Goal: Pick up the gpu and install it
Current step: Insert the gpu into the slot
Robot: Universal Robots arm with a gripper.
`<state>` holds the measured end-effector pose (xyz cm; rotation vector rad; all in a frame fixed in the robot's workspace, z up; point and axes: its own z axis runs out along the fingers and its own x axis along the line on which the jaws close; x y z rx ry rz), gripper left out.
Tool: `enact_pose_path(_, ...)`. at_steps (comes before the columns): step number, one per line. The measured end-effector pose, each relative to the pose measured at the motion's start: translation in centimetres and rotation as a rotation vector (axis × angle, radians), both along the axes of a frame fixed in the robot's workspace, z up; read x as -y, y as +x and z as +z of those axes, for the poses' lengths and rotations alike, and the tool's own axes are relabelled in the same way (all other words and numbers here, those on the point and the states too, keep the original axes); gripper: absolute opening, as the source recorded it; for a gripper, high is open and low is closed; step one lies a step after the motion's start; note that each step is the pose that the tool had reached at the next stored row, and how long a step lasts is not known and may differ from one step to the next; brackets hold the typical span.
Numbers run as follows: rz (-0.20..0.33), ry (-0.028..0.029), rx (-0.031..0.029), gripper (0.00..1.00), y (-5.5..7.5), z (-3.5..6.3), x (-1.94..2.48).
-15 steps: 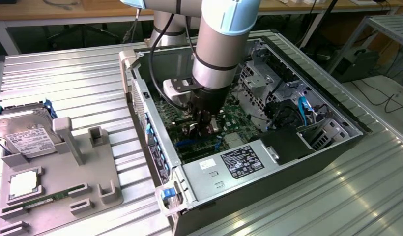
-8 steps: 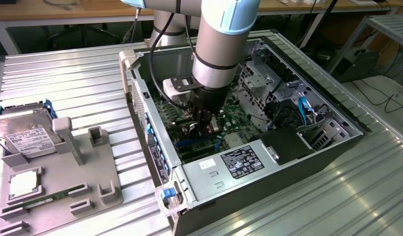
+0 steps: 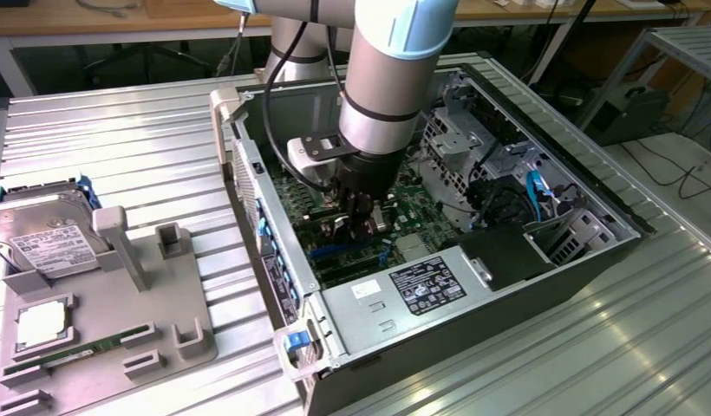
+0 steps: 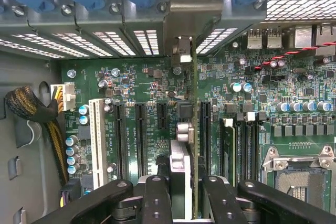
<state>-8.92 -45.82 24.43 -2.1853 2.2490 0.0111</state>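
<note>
The step in hand is insertion: the gripper (image 4: 186,195) is clamped on the gpu (image 4: 181,166), one finger on each face, deep inside the open computer case (image 3: 587,260). The card stands edge-on above the motherboard (image 4: 157,87), over the row of expansion slots, with its far end reaching toward the rear wall of the case. Whether its lower edge has entered a slot cannot be told. As a judgement, finishing the insertion calls for the card edge to run parallel with one slot and for the bracket end to meet the rear opening squarely, as a tilted card could bind. Count: one arm, one gripper, one gpu, one white slot (image 4: 96,135), one empty processor socket (image 4: 299,177). On the grey fixture tray (image 3: 159,312) at the exterior view's left lie one hard drive (image 3: 43,247) and one memory stick (image 3: 55,357).
</note>
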Motion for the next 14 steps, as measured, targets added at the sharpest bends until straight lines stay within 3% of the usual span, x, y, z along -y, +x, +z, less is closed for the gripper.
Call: enact_pose_path(14, 0.013, 0.0000, 0.0000, 0.29, -0.11, -0.10, -0.16)
